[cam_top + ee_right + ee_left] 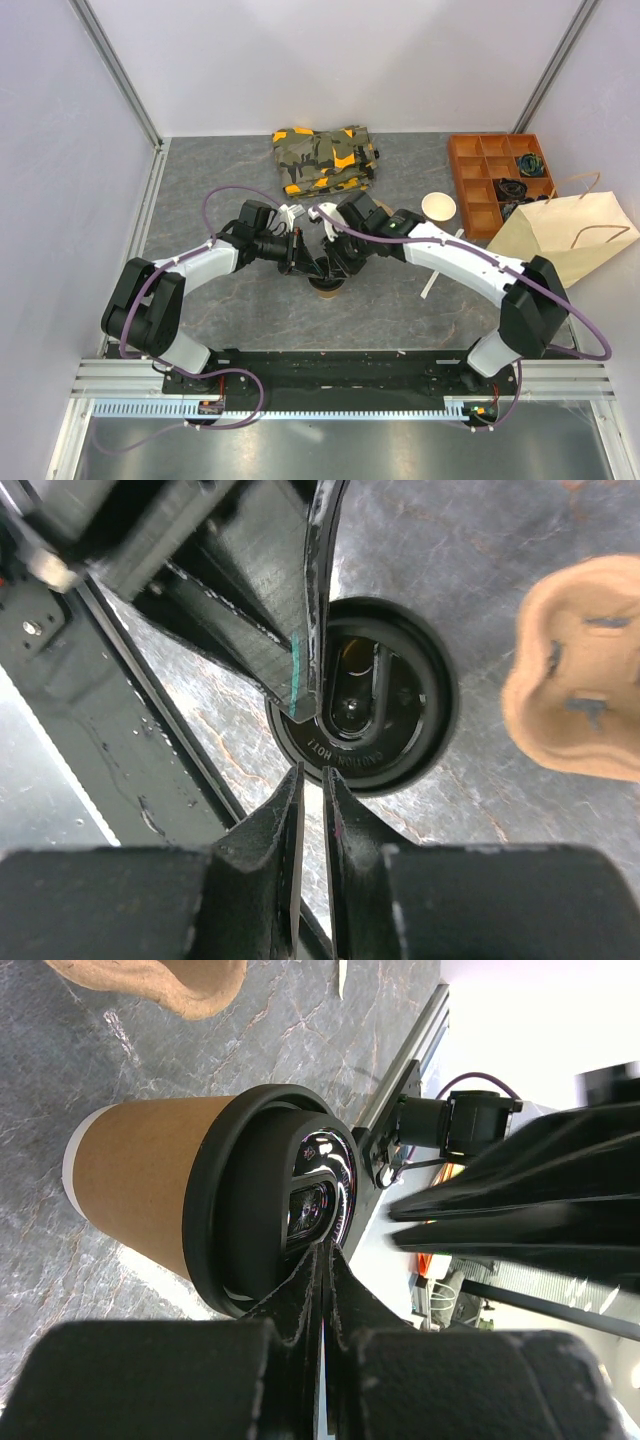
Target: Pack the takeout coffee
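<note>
Right wrist view is giving the only readable writing: raised letters spelling "CAUTION HOT" are curving along the near rim of the black lid [410,695]. That lid is capping the takeout coffee [140,1185], which is standing upright at the middle of the grey table [220,190], just ahead of the arms' base rail [340,370].

The right gripper [312,778] is hanging over the lid's near edge with its fingers drawn almost together, only a thin slit between them. The left gripper [325,1255] is fully shut, its tips touching the lid's rim. Whether either one is actually nipping the rim is not possible to tell.

From above, both grippers are covering most of the cup, so only a tan sliver is peeking out under them. The pulp carrier [575,675] is lying near the cup, cut off by the frame edge in both wrist views and largely hidden behind the right arm from above.

Farther right, a lidless cup [438,207] is standing just beside an orange tray [468,150] whose dark contents are too small to identify. The paper bag [570,235] is lying against the right wall, running out of frame. A camouflage bundle [325,160] is sitting at the far edge. Bare table is stretching from the cup toward the left wall.
</note>
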{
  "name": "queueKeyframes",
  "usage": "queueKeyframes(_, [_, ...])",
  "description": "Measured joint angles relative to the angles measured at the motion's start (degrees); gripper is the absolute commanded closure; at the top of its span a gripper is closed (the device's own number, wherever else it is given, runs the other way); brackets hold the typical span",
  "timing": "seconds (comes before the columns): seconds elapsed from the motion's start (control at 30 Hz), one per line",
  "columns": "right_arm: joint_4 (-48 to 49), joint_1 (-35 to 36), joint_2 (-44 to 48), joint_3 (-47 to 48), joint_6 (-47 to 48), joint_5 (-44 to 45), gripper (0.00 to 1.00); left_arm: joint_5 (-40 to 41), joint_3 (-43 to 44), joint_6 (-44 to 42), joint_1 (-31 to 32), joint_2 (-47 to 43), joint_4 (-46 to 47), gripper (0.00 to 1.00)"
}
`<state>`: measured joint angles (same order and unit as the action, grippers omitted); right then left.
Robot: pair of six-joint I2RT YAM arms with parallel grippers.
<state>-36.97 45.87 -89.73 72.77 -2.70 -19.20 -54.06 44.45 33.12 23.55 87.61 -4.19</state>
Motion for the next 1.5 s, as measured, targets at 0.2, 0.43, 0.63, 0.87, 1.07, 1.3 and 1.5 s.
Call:
queueKeyframes(0.2, [4.39, 0.59, -1.42, -4.31, 0.09, -0.39, 0.81, 0.39, 0.07, -0.20, 0.20, 0.28, -0.09, 0.98])
queueKeyframes(0.43, [5.09, 0.59, -1.07, -4.70, 0.48, -0.63, 0.78, 0.00, 0.28, -0.20, 0.15, 0.66, -0.24, 0.98])
queueKeyframes(0.63, [3.89, 0.50, -1.03, -3.67, 1.01, -0.63, 0.78, 0.00, 0.31, -0.20, 0.15, 0.63, -0.22, 0.98])
queueKeyframes(0.87, [2.05, -1.92, -0.42, -1.68, 1.03, -0.72, 0.77, -0.02, 0.31, -0.22, 0.15, 0.63, -0.22, 0.98])
queueKeyframes(1.07, [1.95, -2.16, -0.24, -1.57, 0.85, -1.77, 0.78, 0.00, 0.31, -0.22, 0.15, 0.61, -0.22, 0.98])
queueKeyframes(1.3, [3.32, -2.12, -1.51, -3.74, 0.81, -2.54, 0.78, 0.04, 0.35, -0.24, 0.20, 0.63, -0.15, 0.98])
queueKeyframes(1.5, [3.45, -2.19, -1.49, -3.74, 0.92, -3.02, 0.76, 0.07, 0.50, -0.37, 0.20, 0.66, -0.26, 0.98])
